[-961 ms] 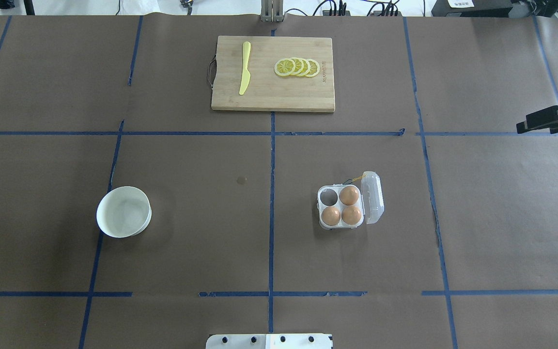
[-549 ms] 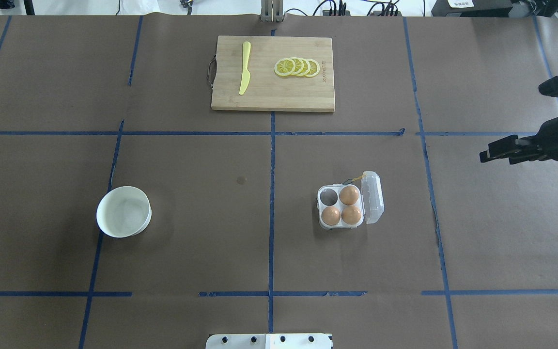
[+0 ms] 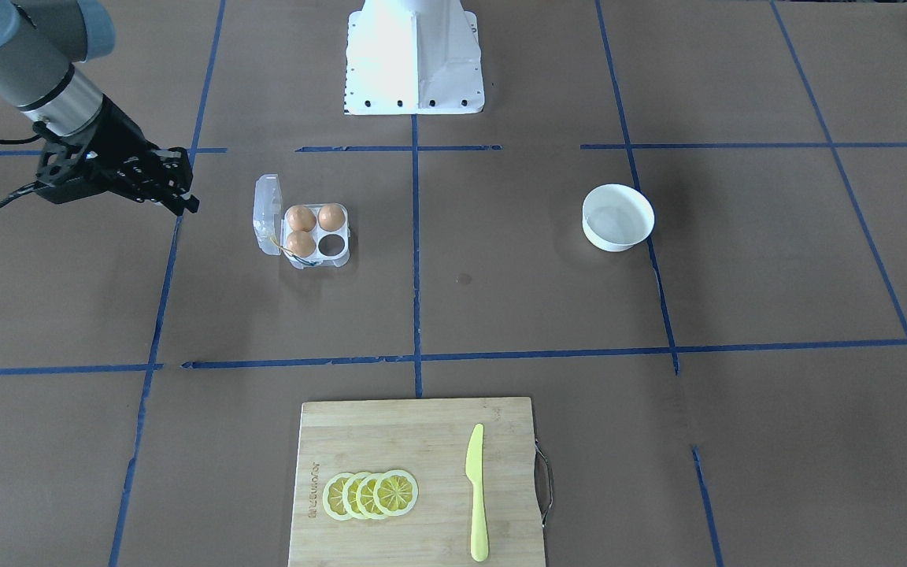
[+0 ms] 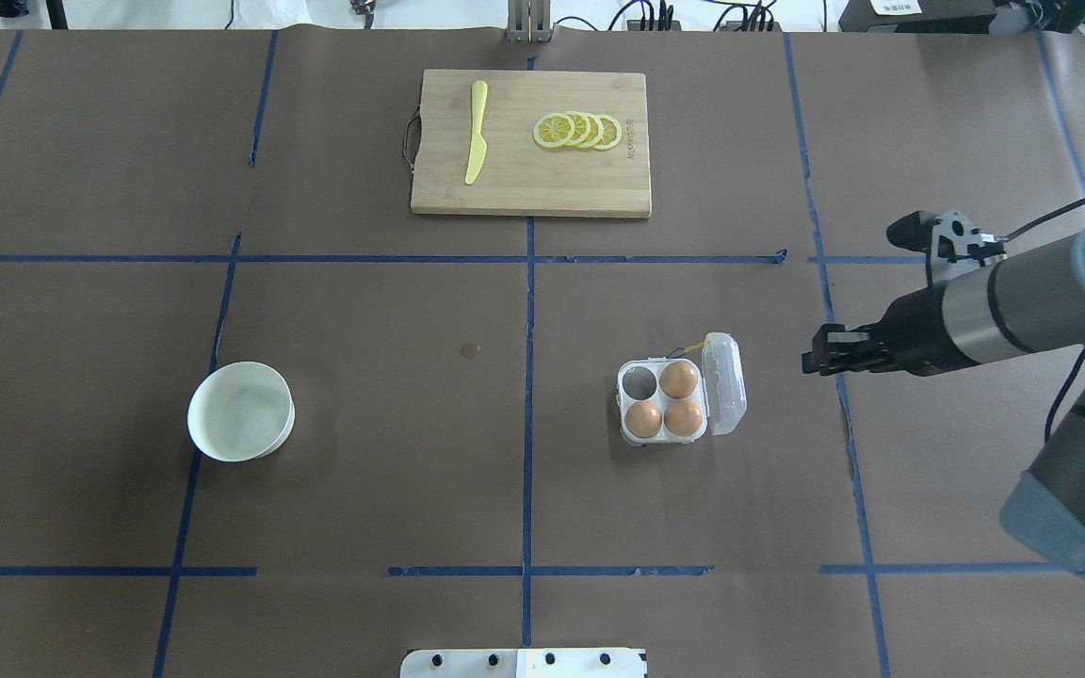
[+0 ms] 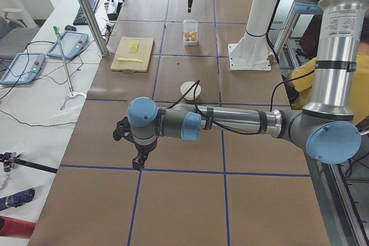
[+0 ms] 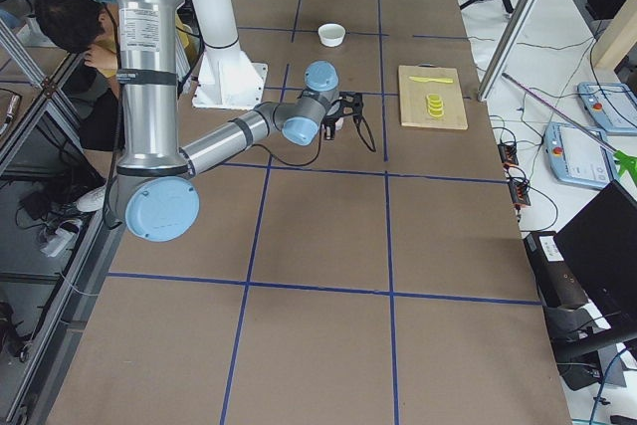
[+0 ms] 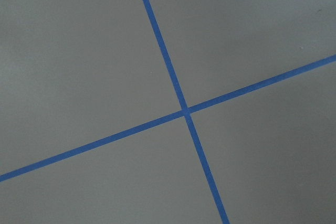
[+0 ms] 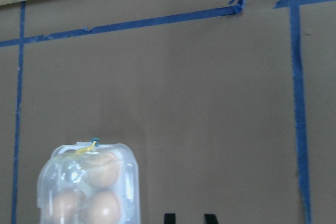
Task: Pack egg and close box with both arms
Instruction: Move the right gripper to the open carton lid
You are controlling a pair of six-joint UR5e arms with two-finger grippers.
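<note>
Starting from the box (image 4: 661, 399), on the right half of the table (image 4: 411, 490), about midway between the robot's edge and the far edge, with the lid (image 4: 725, 384) swung open and standing on the side toward the right end. Inside, three brown eggs (image 4: 679, 379) and one bare cell (image 4: 639, 381), the far one away from the lid. No loose egg found on the table, and nothing made out in the white bowl (image 4: 241, 411) on the left half. Just beyond the lid, toward the right end, the right tool (image 4: 810, 362), held above the table and angled down at the box, with its tips slightly spread by the wrist view and pinching nothing. Near the left end, seen only in the side view, the left tool (image 5: 138, 166), pointing down at the table; cannot tell whether spread or pressed together. By the middle of the far edge, a cutting board (image 4: 528, 193) with a yellow knife (image 4: 476, 132) and lemon slices (image 4: 578, 131). Reads as the approach to the lid, with closing as the likely step in hand. Next, probably: set the right tool against the lid's outer face and tip it over onto the cells, slowly, for fear of sliding so light a box.
</note>
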